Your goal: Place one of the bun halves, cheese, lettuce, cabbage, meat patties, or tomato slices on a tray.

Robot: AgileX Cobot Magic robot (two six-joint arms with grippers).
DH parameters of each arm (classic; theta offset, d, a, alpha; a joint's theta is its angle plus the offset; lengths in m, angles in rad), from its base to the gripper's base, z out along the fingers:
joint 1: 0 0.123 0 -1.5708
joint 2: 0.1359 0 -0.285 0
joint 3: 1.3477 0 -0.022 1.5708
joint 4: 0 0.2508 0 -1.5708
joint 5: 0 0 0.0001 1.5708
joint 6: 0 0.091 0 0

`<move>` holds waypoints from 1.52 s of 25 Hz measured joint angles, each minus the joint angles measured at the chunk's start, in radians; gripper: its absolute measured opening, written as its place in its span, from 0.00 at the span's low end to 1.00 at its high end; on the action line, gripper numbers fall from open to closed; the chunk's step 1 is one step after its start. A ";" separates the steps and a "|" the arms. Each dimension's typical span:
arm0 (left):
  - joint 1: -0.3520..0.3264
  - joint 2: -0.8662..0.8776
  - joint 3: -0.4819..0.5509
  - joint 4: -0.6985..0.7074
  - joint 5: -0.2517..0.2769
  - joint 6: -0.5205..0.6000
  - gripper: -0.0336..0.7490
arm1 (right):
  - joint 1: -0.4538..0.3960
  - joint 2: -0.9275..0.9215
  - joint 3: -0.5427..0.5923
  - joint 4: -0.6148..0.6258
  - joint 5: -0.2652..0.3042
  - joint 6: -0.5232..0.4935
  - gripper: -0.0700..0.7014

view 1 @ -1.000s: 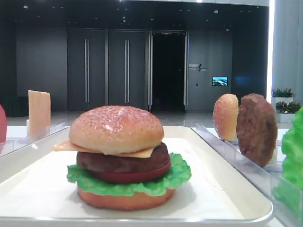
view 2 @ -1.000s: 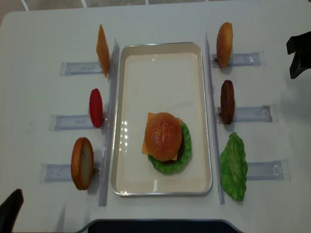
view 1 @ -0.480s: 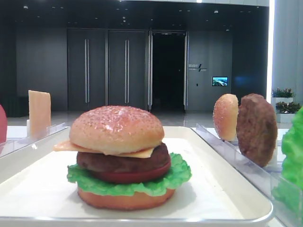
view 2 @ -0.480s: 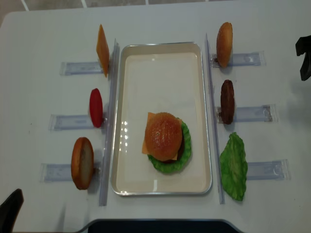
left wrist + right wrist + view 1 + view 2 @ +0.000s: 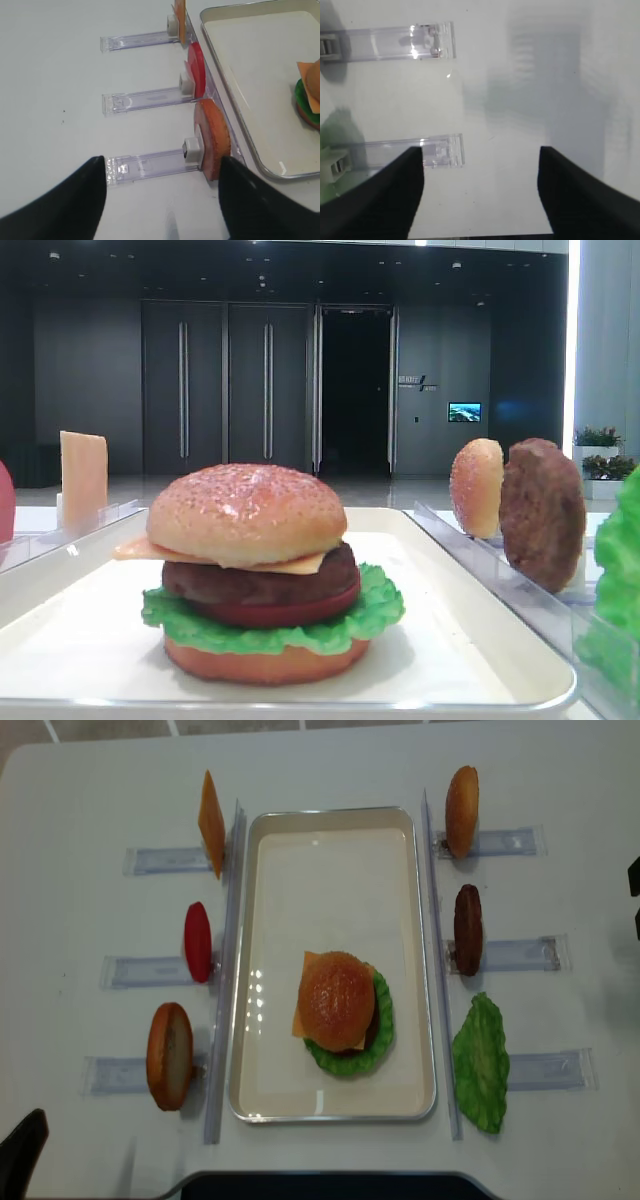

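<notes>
Since a second ago the right gripper (image 5: 480, 192) has drawn back to the table's right edge, jaws spread and empty like the left gripper (image 5: 162, 200), leaving the speckled golden-brown top bun half (image 5: 336, 999) crowning the stacked burger on the cream-white rectangular tray (image 5: 330, 818), well to its left.

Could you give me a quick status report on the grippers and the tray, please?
Left gripper open, empty. Right gripper open, empty, over bare table. Full burger stacked on tray, top bun half in place. Nothing in the way.

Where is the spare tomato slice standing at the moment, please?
In the overhead view, the tomato slice stands on edge left of the tray, between the cheese and a bun half.
</notes>
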 joint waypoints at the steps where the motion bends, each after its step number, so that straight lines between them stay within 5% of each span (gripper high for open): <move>1: 0.000 0.000 0.000 0.000 0.000 0.000 0.73 | 0.000 -0.021 0.015 0.000 0.000 0.000 0.73; 21: 0.000 0.000 0.000 0.000 0.000 0.000 0.73 | 0.000 -0.632 0.391 0.000 -0.052 0.000 0.72; 38: 0.000 0.000 0.000 0.000 0.000 0.000 0.73 | 0.000 -1.054 0.504 0.000 -0.096 -0.004 0.72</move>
